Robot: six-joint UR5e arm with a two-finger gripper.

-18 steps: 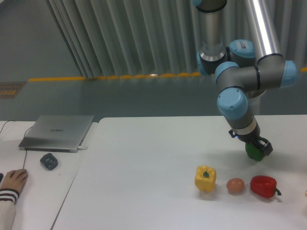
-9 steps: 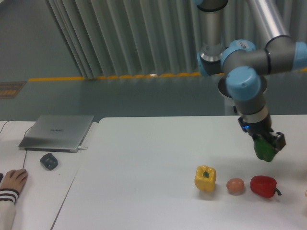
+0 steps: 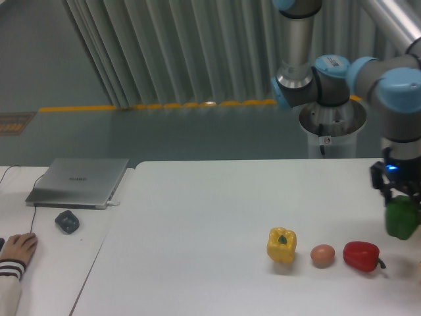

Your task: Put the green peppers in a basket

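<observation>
The green pepper (image 3: 401,220) hangs in my gripper (image 3: 398,205) at the far right of the view, lifted above the white table (image 3: 197,237). The fingers are shut on its top. It is above and to the right of the red pepper (image 3: 361,256). No basket shows in this view.
A yellow pepper (image 3: 281,245), a small orange-pink egg-shaped thing (image 3: 322,255) and the red pepper lie in a row at the front right of the table. On the side desk at left are a closed laptop (image 3: 79,182), a dark mouse (image 3: 67,221) and a person's hand (image 3: 17,249).
My gripper has swung to the right with the green pepper in it, from above the red pepper's left to the right edge of the view. The arm's wrist has turned.
</observation>
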